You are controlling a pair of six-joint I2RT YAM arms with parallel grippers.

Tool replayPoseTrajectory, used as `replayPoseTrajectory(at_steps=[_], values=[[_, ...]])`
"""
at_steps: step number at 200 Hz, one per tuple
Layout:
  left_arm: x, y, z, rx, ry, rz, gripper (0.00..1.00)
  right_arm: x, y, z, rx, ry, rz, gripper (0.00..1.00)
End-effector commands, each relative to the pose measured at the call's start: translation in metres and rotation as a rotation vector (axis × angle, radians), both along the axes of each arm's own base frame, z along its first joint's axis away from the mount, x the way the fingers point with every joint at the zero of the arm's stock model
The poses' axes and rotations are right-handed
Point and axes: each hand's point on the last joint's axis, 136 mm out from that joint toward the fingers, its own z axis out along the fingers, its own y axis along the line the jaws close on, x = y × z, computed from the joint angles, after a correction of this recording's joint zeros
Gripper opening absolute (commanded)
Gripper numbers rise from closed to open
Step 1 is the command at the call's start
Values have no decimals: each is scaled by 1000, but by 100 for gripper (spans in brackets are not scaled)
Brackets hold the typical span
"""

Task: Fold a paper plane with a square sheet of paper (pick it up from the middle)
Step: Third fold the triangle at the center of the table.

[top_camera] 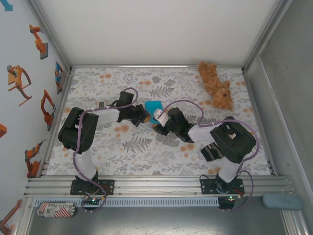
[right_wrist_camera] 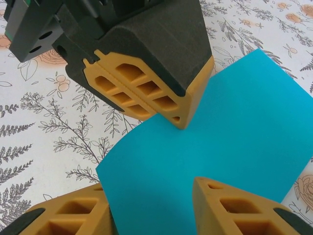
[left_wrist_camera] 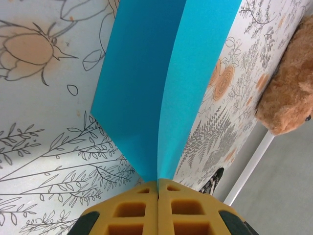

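The square sheet of paper is bright cyan and is lifted off the floral table mat at centre. My left gripper is shut on its bent middle, and two flaps rise away from the yellow pads. In the right wrist view the left gripper's fingers pinch the sheet from above. My right gripper is open, one finger on each side of the sheet's lower edge, with a clear gap between the pads. From above, the two grippers meet at the sheet. The paper plane is not folded yet.
A brown teddy bear lies at the back right of the mat, also at the right edge of the left wrist view. White walls enclose the cell. An aluminium rail runs along the near edge.
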Motion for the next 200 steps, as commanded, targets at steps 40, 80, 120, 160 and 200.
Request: replayPoseTrajectory(at_steps=[40,80,120,160,200], values=[[-3,-9,-6,-15,32,-10,2,5,18,28,76,-23,34,34],[-3,-8,-2,-17,28,-9,3,-2,17,21,53,14,61,18],[-1,-5,5,-9,14,-9,10,-12,15,17,42,58,87,4],[3,22,13,56,-14,25,26,-17,15,23,74,108,91,0],[13,51,34,174,-113,30,35,-25,17,26,123,224,82,0]])
